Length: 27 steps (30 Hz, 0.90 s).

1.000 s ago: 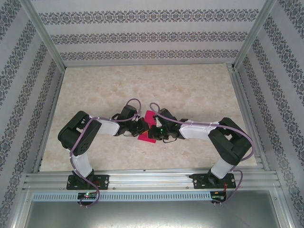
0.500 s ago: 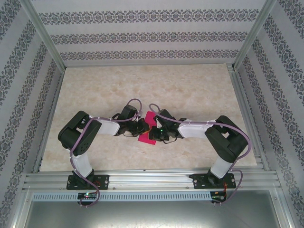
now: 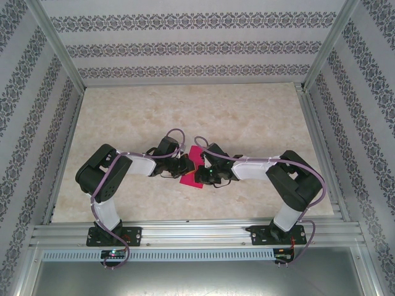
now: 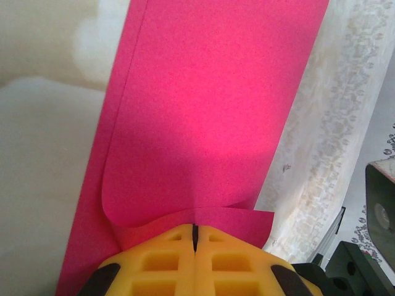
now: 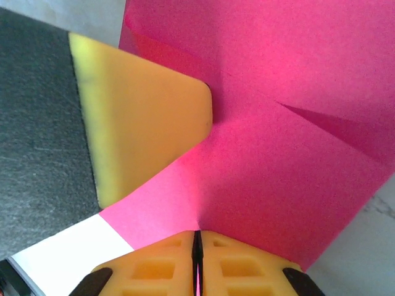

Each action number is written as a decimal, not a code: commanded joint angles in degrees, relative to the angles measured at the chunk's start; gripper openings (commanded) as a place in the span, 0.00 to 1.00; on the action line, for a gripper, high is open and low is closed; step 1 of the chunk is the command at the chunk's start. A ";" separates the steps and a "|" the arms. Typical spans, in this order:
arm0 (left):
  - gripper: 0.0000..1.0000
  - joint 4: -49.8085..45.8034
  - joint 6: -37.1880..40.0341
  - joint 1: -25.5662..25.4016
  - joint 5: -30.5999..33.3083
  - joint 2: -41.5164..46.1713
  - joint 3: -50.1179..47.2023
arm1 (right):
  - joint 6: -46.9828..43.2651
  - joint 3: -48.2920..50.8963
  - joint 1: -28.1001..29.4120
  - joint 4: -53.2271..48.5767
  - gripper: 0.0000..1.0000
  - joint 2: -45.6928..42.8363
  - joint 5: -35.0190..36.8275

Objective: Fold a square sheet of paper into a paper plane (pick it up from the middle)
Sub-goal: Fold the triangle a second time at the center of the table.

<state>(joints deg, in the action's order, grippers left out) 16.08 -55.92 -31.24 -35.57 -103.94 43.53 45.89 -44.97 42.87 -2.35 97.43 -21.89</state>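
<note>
**Folding step in progress.** Centre of the top external view: the thin magenta-pink square sheet of paper (image 3: 192,168), already creased narrower, lies between both arms. The left gripper (image 4: 194,229) is clamped on a curled lower edge and the right gripper (image 5: 197,237) is opening at the opposite edge. The next move probably calls for aligning the edges before pressing a crease. The right wrist view resolves a diagonal pleat (image 5: 327,126), too fine to see overhead. The left wrist view shows doubled layers at frame left.
</note>
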 commanded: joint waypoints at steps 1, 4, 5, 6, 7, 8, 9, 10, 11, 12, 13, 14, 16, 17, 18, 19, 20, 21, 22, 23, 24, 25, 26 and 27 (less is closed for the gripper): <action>0.00 -4.83 1.17 -0.95 0.83 -1.02 -0.13 | -1.92 0.09 -0.42 -4.51 0.11 -2.75 1.55; 0.00 -4.83 1.17 -0.92 0.94 -1.06 -0.20 | -3.04 -1.69 -0.35 -6.67 0.11 -4.64 0.59; 0.00 -4.83 1.17 -0.92 0.86 -1.07 -0.20 | -3.07 -1.86 -0.38 -6.72 0.12 -5.06 0.22; 0.00 -4.83 1.17 -0.92 0.86 -1.02 -0.18 | -2.81 -1.81 -0.33 -6.29 0.12 -5.54 -0.32; 0.00 -4.87 1.24 -0.92 0.77 -1.03 -0.13 | -2.58 -1.56 -0.31 -5.57 0.12 -5.83 -0.96; 0.00 -4.90 1.25 -0.97 0.75 -1.02 -0.10 | -2.17 -1.33 -0.30 -4.88 0.12 -5.86 -1.46; 0.00 -4.96 1.25 -0.96 0.84 -1.00 -0.10 | -1.74 -1.07 -0.31 -4.26 0.12 -5.65 -2.11; 0.00 -5.09 1.34 -0.92 0.86 -0.99 0.02 | -1.39 -0.93 -0.22 -3.69 0.13 -5.18 -2.67; 0.00 -5.11 1.32 -0.92 0.94 -1.08 0.04 | -1.10 -0.91 -0.24 -3.54 0.13 -4.62 -2.81; 0.00 -5.09 1.34 -0.93 0.87 -1.12 0.04 | -0.61 -0.66 -0.15 -3.16 0.12 -4.04 -2.71; 0.00 -5.01 1.32 -0.92 0.78 -1.18 0.02 | -0.24 -0.40 -0.04 -2.48 0.13 -3.59 -2.77; 0.00 -4.99 1.34 -0.92 0.75 -1.26 0.05 | -0.04 -0.30 -0.06 -2.07 0.13 -3.20 -2.79; 0.00 -5.13 1.34 -0.92 0.72 -1.17 0.01 | 0.10 -0.25 0.07 -3.01 0.13 -2.54 -2.03; 0.00 -5.11 1.34 -0.92 0.85 -1.13 0.05 | -0.17 -0.08 0.25 -3.49 0.13 -2.34 -1.34; 0.00 -5.09 1.34 -0.92 0.83 -1.07 -0.09 | -0.36 0.23 0.27 -3.97 0.13 -2.19 -0.57; 0.00 -5.17 1.30 -0.92 0.90 -1.04 -0.04 | -0.36 0.68 0.25 -4.05 0.13 -1.96 -0.07; 0.00 -5.17 1.34 -0.95 0.99 -1.12 -0.10 | -0.46 1.07 0.06 -3.89 0.13 -1.56 -0.24; 0.00 -5.18 1.26 -0.93 1.03 -1.15 0.06 | -0.38 1.48 -0.07 -3.89 0.13 -1.05 -0.34; 0.00 -5.18 1.25 -0.92 1.03 -1.10 -0.01 | -0.20 1.94 -0.04 -3.69 0.13 -0.63 -0.30; 0.00 -5.25 1.25 -0.92 1.12 -1.09 0.06 | -0.10 2.43 -0.05 -3.31 0.13 -0.42 -0.39; 0.00 -5.35 1.34 -0.97 1.12 -1.09 0.05 | 0.04 2.96 -0.04 -2.92 0.13 -0.02 -0.48; 0.00 -5.46 1.34 -0.92 1.25 -0.98 0.07 | 0.24 3.29 -0.10 -2.94 0.13 0.33 -0.50; 0.00 -5.44 1.34 -0.92 1.23 -0.93 0.05 | 0.25 3.55 0.00 -3.14 0.13 0.63 -0.36; 0.00 -5.60 1.34 -0.92 1.38 -0.91 0.06 | 0.34 3.85 -0.09 -3.28 0.13 0.72 -0.01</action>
<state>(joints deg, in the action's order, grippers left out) 15.99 -55.90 -31.40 -35.55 -103.94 43.53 45.32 -43.31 42.87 -4.01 96.12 -23.49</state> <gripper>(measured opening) 0.063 0.132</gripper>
